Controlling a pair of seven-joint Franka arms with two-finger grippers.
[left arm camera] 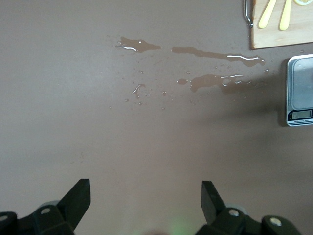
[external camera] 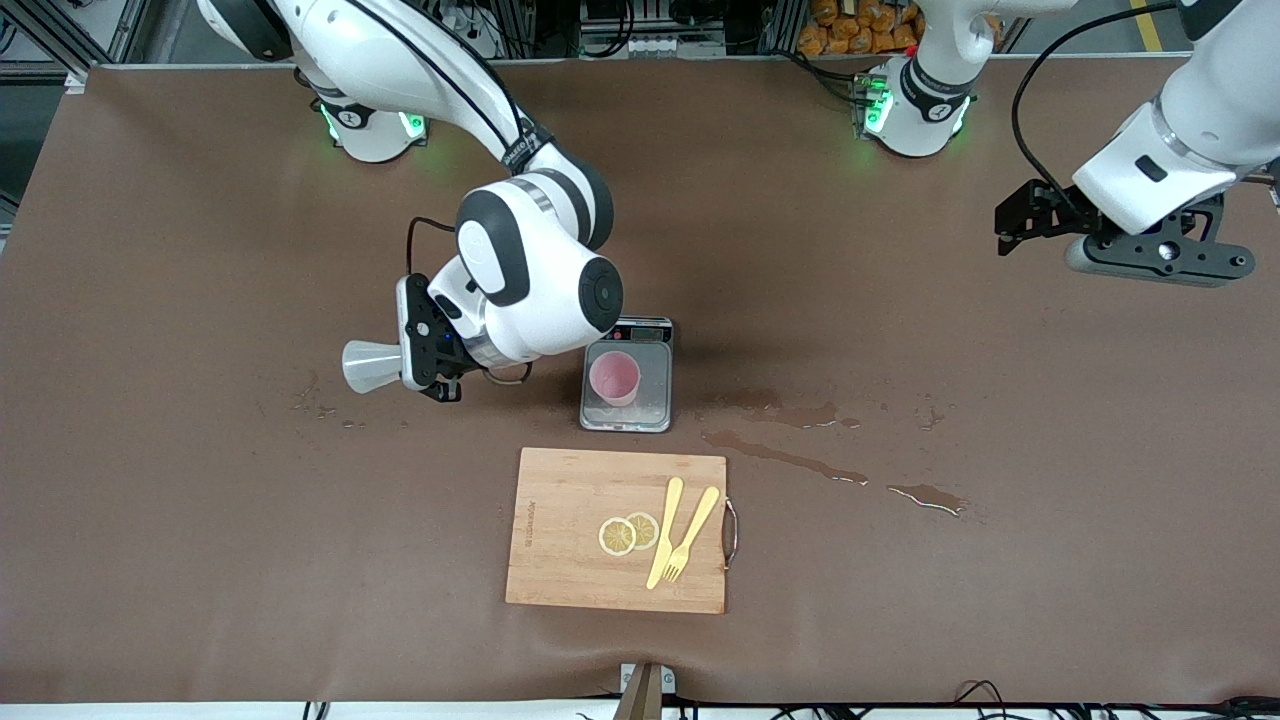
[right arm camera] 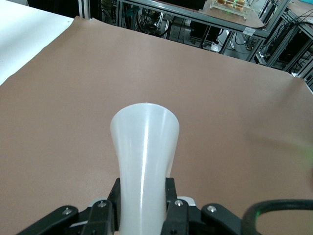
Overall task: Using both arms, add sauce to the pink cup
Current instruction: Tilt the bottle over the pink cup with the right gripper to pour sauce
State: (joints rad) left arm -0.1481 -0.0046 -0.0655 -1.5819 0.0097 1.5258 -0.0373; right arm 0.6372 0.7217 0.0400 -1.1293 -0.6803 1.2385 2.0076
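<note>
The bench [external camera: 150, 520] is covered by a brown mat, and a strip of white surface is seen along the edge nearest the front camera. Nearest that camera, a wooden cutting board [external camera: 570, 500] with a metal handle is laid flat; two lemon slices [external camera: 628, 533] and a pale yellow knife [external camera: 664, 533] and fork [external camera: 691, 534] are set on it. Farther from the camera, a small silver scale [external camera: 627, 375] is placed just beside the board's edge, and the pink cup [external camera: 613, 378] is stood upright on its plate. From the scale toward the left arm's end of the bench, the mat is marked by streaks and droplets of spilled liquid [external camera: 785, 455], also seen glistening in the left wrist view. The sauce bottle [external camera: 372, 366] is clamped sideways in the right end effector [external camera: 425, 350], over the mat beside the scale toward the right arm's end; only its translucent flared base is shown, the rest being hidden by the hand. The left end effector [external camera: 1025, 222] is held high over the left arm's end of the bench, moving slowly, with its fingers [left arm camera: 78, 198] spread wide apart and nothing between them. At the farthest edge, both arm bases are lit green, and metal frames, cables and a shelf of orange packets [external camera: 860, 25] are seen there.
</note>
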